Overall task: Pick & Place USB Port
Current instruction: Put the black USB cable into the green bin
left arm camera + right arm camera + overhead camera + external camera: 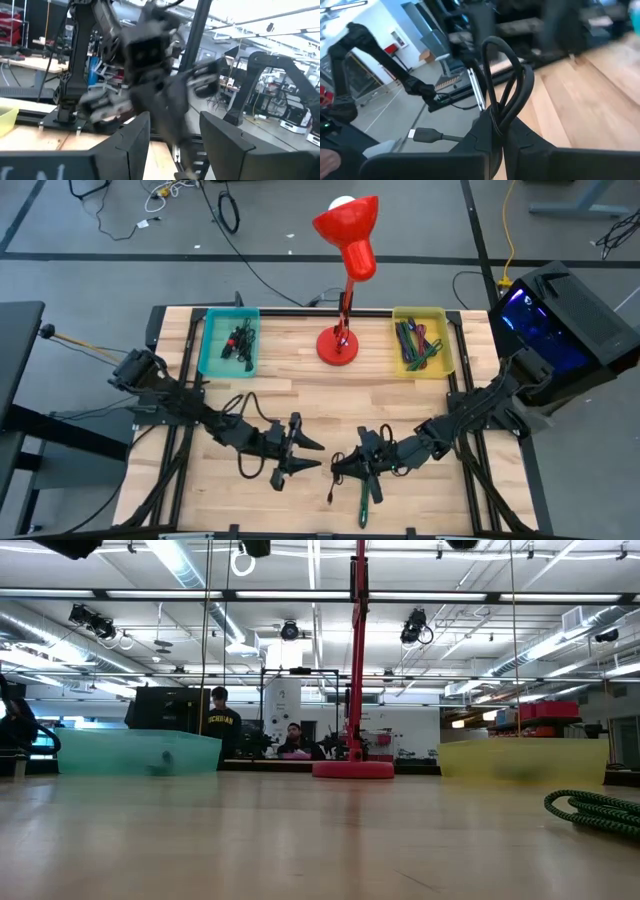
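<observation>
Black USB cable (502,85): pinched in the closed right hand (368,461), lower centre of frame, lifted off the bench (300,390). Left hand (300,452) alongside, fingers apart, empty. Teal bin (230,342) and yellow bin (421,340) already hold cables; this one's placement seems outstanding.

Counted around one red lamp (345,255): two trays, one teal (229,341), one yellow (422,340); two grippers, left (305,452), right (362,459); one green cable (366,498); two persons behind.
</observation>
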Robot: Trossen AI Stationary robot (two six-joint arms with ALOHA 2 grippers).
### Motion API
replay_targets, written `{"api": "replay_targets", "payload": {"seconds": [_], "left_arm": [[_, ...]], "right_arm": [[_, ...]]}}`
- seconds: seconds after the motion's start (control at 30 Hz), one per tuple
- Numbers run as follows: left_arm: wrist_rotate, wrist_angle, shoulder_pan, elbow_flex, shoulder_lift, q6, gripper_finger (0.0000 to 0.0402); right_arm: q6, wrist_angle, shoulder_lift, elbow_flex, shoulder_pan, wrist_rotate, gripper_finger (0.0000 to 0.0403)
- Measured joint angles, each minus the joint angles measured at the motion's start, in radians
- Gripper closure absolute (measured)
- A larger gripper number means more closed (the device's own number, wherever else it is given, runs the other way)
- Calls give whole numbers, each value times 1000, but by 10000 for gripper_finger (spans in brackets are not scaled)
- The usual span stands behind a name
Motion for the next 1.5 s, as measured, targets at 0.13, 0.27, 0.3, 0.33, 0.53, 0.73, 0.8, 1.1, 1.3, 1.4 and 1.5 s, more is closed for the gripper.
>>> {"api": "replay_targets", "payload": {"seconds": [0.13,0.27,0.3,0.33,0.53,0.73,0.8,1.1,1.3,1.4,1.5], "left_arm": [[0,1,1,0,5,-12,225],[14,12,1,0,6,-17,225],[15,10,1,0,6,-17,225],[15,9,1,0,6,-17,225],[15,12,1,0,6,-20,225],[-1,12,4,0,6,-20,225],[-3,12,4,0,6,-18,225],[-23,12,4,0,6,-15,225],[-36,14,4,0,8,-15,225],[-36,46,4,0,28,-17,225],[-39,47,5,5,47,-17,225]], "right_arm": [[-44,-43,0,52,-4,-8,391],[-42,-91,0,67,-14,11,391],[-42,-90,0,67,-18,16,391],[-41,-84,0,67,-20,19,391],[-41,-79,0,68,-28,16,392],[-47,-66,6,68,-29,16,392],[-47,-64,6,68,-30,16,392],[-48,-56,6,68,-31,17,392],[-48,-47,15,68,-32,17,392],[-48,-34,41,68,-43,-3,392],[-45,-22,66,68,-63,-30,392]]}}
